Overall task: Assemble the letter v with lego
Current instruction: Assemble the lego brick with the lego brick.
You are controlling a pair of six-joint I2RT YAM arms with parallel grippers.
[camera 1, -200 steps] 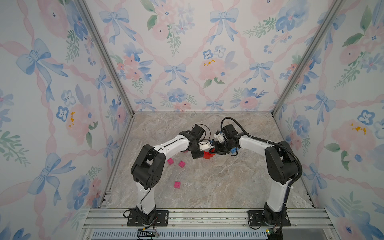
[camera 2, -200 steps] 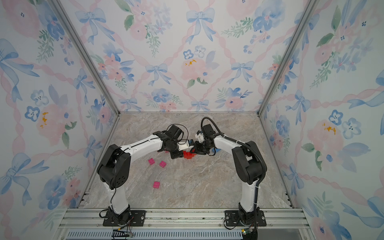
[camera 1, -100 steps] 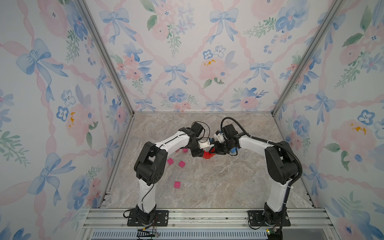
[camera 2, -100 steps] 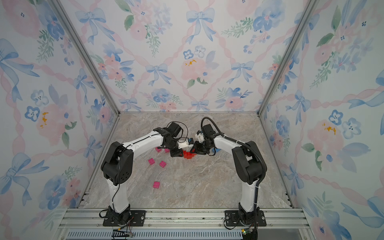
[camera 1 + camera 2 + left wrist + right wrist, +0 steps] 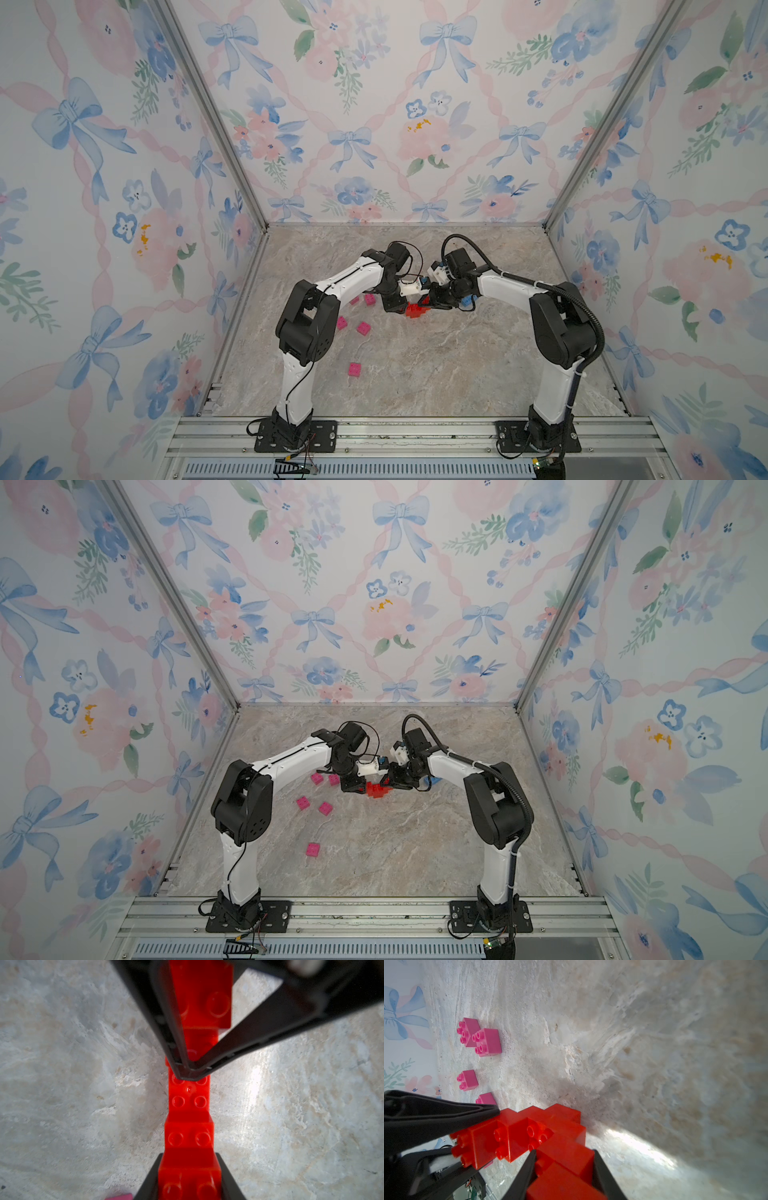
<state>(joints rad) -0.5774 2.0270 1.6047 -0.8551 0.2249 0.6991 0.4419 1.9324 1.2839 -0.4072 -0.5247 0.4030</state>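
Item: red lego chain (image 5: 414,309), stepped. Location: middle of the table (image 5: 415,374), spanning both grippers. Long axis: left to right; studs up, middle step lowest, ends raised. Left gripper (image 5: 189,1155): fingers clamped on 1 end brick. Right gripper (image 5: 563,1151): fingers clamped on the opposite end. Loose: 5 pink bricks (image 5: 326,808) at left; 1 blue brick (image 5: 467,300) beside the Right gripper.

Red bricks (image 5: 415,309) joined in stepped chain; five pink bricks (image 5: 325,808) loose to its left; blue brick (image 5: 467,300) right, partly hidden.
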